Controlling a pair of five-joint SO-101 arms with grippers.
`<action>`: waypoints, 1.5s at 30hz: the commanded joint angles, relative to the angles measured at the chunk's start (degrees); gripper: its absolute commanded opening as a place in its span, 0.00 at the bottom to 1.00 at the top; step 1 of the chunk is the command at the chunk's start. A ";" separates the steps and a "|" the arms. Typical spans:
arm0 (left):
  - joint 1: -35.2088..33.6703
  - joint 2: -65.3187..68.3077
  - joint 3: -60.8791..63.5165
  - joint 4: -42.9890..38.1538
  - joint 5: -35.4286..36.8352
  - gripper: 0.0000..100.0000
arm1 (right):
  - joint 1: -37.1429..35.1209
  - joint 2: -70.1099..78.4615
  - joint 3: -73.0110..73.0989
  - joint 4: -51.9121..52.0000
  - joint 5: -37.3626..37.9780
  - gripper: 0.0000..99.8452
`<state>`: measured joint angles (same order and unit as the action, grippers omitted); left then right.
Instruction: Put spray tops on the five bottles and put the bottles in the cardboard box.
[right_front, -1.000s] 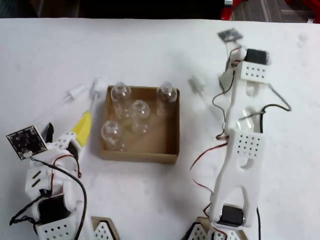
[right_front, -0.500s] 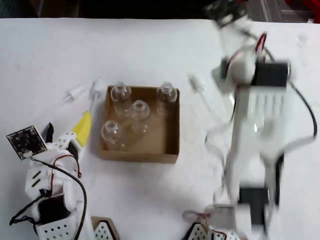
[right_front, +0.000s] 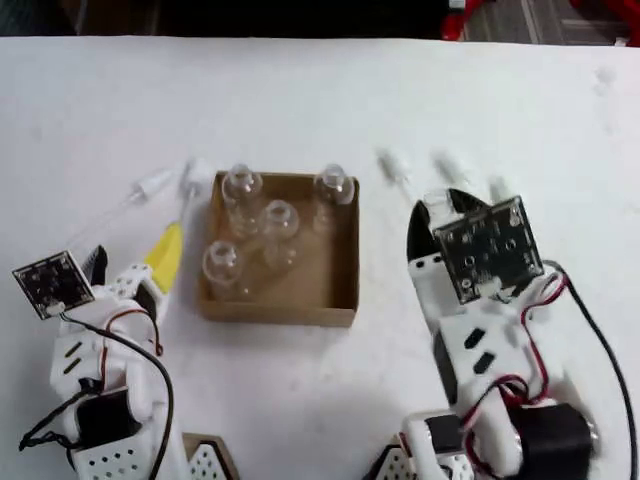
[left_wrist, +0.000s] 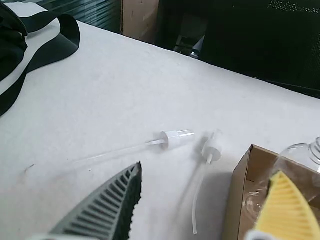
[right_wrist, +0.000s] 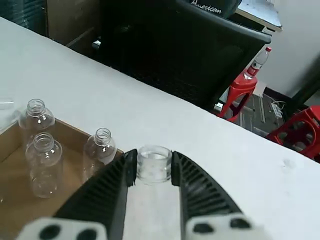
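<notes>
Right claw (right_wrist: 153, 158) pinching clear, open-mouthed bottle (right_wrist: 154, 166), seemingly at neck; left claw (left_wrist: 207, 172) spread beside box (left_wrist: 238, 200).

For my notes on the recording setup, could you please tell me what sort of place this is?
Probably an office or lab room set up as a workspace: a white table serves as the work surface, a black office chair stands behind it, and a red plastic stool sits on the floor beyond.

The bottles (right_front: 279, 222) are clear, glossy plastic and the cardboard box (right_front: 335, 290) is matt brown. The desk (right_front: 300, 90) is smooth, matt white — the right tool (right_wrist: 153, 162) ribbed, matt black plastic.
</notes>
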<state>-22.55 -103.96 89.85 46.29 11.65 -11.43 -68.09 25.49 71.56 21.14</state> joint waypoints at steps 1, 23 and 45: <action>0.13 -0.48 -0.26 -1.41 -0.70 0.37 | -0.57 -4.18 11.34 -13.58 -5.27 0.01; 0.13 -0.48 -0.26 -1.67 -0.79 0.37 | -16.31 -35.56 70.42 -65.54 -18.46 0.01; 0.13 -0.48 -0.26 -1.67 -0.79 0.37 | -14.37 -35.03 71.38 -49.19 -20.84 0.01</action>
<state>-22.55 -103.96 89.85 46.29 11.65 -26.11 -102.73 96.35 20.22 -0.66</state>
